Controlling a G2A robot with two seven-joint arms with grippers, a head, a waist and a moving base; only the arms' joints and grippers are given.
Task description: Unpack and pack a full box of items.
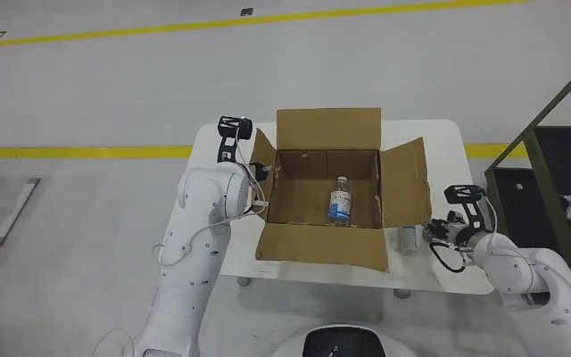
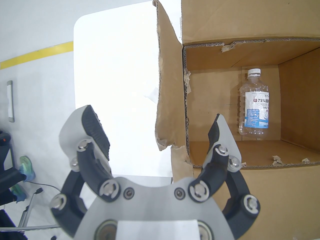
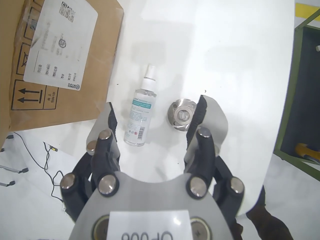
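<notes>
right gripper [image 3: 155,103]: spread, over table [image 3: 212,38] | spray bottle [image 3: 140,116]: lying flat near box [image 3: 62,51] | metal flange [image 3: 182,115]: just beside bottle

Industrial test hall: wide pale grey floor [image 1: 134,80] marked with yellow lines [image 1: 268,18], white table [image 1: 428,143], green metal rack [image 3: 288,93] alongside

The box [image 1: 321,245] is matt brown corrugated cardboard with rough torn edges. It carries a smooth white paper label [image 3: 60,43], upper left in the right wrist view. The bottle [image 2: 253,103] and spray bottle [image 3: 140,116] are clear glossy plastic. The flange [image 3: 182,114] is shiny metal. The left gripper [image 2: 152,112] has brushed metal plates and ribbed, rubbery black pads [image 2: 96,128].
</notes>
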